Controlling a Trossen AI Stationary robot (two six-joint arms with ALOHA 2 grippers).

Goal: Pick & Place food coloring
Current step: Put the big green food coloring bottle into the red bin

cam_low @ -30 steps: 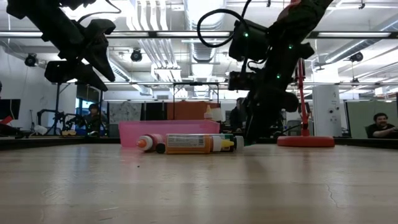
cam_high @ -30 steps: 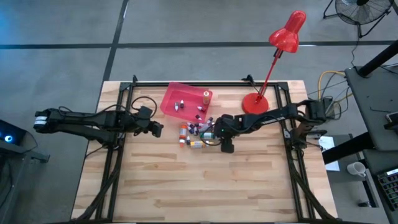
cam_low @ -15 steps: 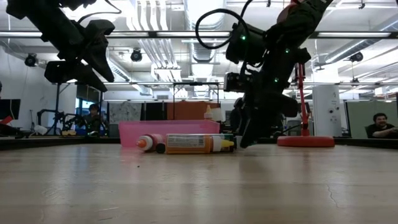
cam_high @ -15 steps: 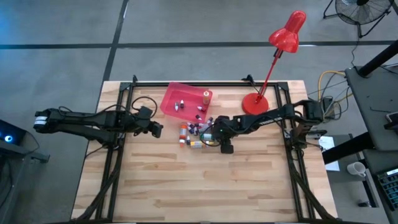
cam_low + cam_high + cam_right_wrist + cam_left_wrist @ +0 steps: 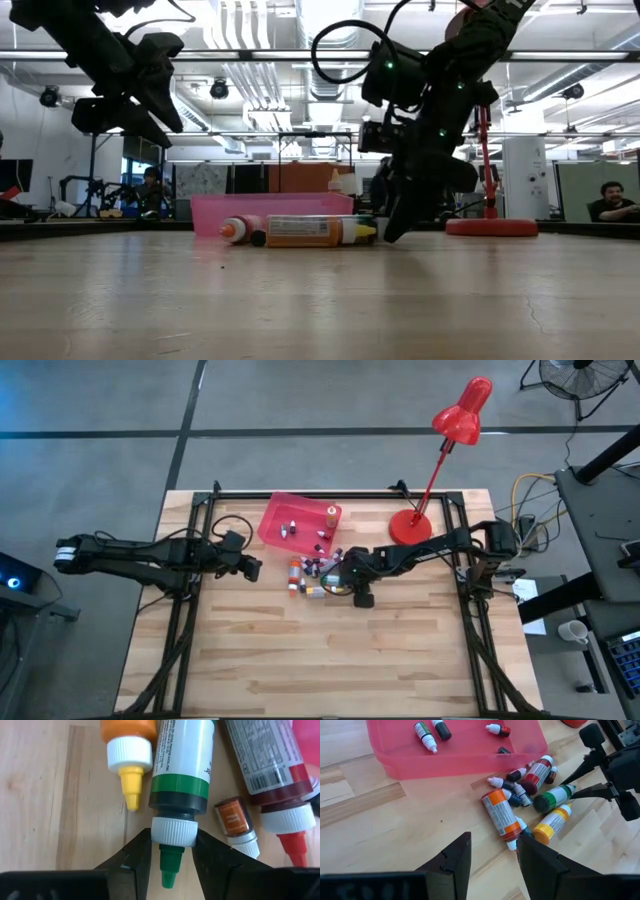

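Right hand (image 5: 172, 865) sits low at the bench (image 5: 330, 650), its two fingers (image 5: 134, 855) bracketing the white cap of the green bottle (image 5: 182, 775), which lies flat on the wood; contact on both sides looks made, so the hand is pinching the green bottle at the cap. Beside it lie a yellow-tipped orange bottle (image 5: 127, 740), a small brown-labelled bottle (image 5: 235, 822) and a red bottle (image 5: 270, 765). Left hand (image 5: 492, 855) hovers above the bench on the pile's left side, fingers spread, nothing between them. The loose pile of food coloring (image 5: 525, 795) lies on the bench just beside the pink tray (image 5: 390, 762); a few bottles already lie inside the tray. Farther back stands a red desk lamp (image 5: 440, 450); a seated person (image 5: 605, 200) shows in the room beyond.
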